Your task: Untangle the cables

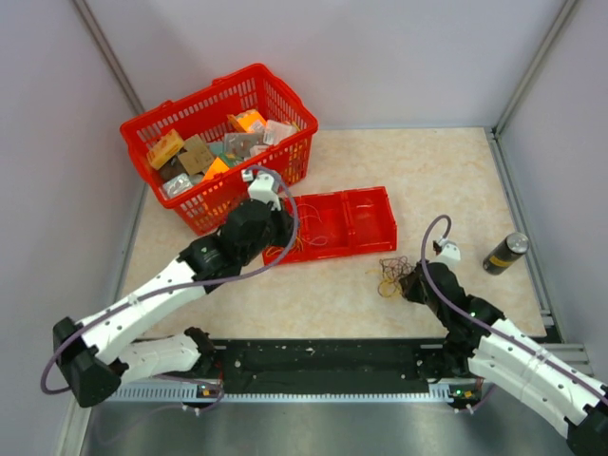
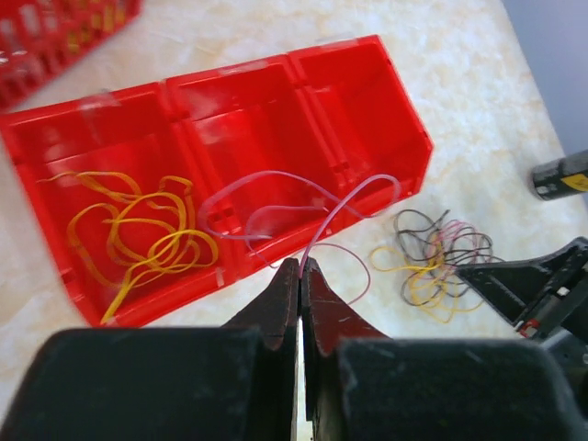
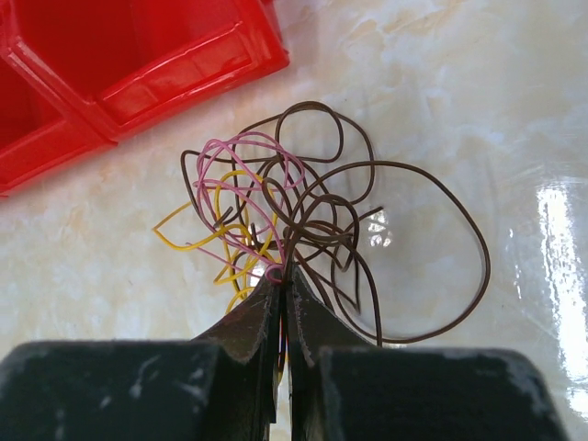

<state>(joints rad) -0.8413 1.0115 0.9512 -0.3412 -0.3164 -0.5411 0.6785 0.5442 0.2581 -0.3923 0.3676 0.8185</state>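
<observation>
A red three-compartment tray (image 1: 366,220) lies at mid-table. Yellow wires (image 2: 138,230) lie in its left compartment. My left gripper (image 2: 302,264) is shut on a thin pink wire (image 2: 342,204) above the tray, and its loops hang over the middle compartment. In the top view the left gripper (image 1: 283,249) is over the tray's left compartment. A tangle of brown, pink and yellow wires (image 3: 285,197) lies on the table right of the tray (image 1: 391,274). My right gripper (image 3: 285,276) is shut on strands of that tangle at its near side.
A red basket (image 1: 285,157) full of small packets stands at the back left, behind the left arm. A dark can with a yellow label (image 1: 504,253) lies at the right edge; it also shows in the left wrist view (image 2: 560,175). Grey walls enclose the table.
</observation>
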